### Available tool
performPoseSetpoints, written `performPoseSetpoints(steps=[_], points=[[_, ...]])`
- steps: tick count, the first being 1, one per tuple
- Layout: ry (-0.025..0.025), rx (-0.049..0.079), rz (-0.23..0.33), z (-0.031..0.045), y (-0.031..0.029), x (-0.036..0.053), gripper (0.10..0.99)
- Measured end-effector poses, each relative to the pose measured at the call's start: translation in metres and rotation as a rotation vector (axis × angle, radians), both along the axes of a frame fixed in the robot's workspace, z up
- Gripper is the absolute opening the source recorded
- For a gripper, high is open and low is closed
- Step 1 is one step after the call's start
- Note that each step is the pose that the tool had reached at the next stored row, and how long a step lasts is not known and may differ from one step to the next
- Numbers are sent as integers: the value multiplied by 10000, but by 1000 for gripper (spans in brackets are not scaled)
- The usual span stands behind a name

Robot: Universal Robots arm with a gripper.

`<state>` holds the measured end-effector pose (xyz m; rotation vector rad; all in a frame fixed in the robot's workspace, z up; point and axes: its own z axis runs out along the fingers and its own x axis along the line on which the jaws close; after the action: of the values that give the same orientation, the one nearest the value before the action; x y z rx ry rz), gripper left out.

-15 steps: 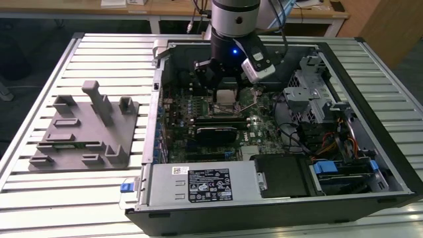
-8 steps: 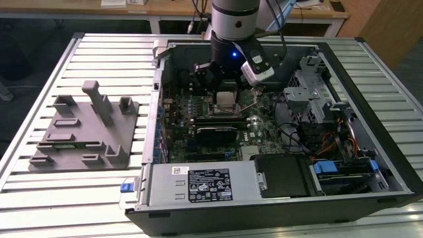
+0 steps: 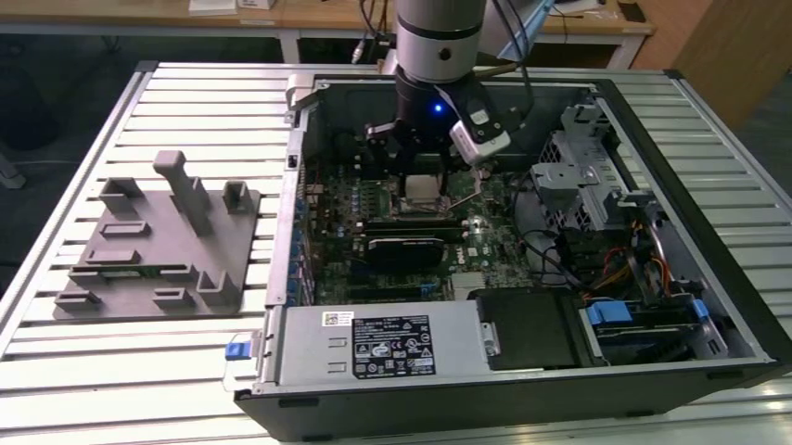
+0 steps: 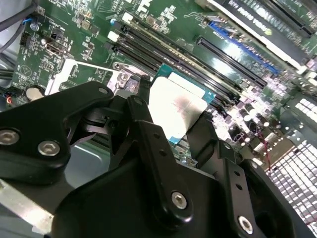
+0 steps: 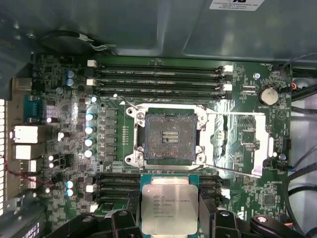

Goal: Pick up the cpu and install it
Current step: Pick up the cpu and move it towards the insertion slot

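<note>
Clamped by the hand on two opposite edges: the cpu, metal top plate upward and roughly level with the motherboard, likely to keep the contact side untouched and ready to go down flat. Held above a bank of memory slots, just beside the open socket and apart from it, so not seated. Load plate folded aside from the socket, presumably to leave the pin field bare for the cpu. From the first wrist view: socket, load plate and cpu together, hence a plain read of the offset between them. From the second wrist view instead: black fingers pressed against the cpu's edges, plus a dull smudge on its top plate. From the exterior view: the arm upright over the open computer case on the slatted desk, with the grey fixture tray well apart toward the exterior view's left.
</note>
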<state>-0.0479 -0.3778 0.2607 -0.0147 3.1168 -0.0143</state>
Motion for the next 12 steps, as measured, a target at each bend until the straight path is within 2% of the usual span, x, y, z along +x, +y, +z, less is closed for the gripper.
performPoseSetpoints(steps=[6,12], points=[[-1,-10,-1,-53,59,51,545],[0,-41,-2,-96,159,92,545]])
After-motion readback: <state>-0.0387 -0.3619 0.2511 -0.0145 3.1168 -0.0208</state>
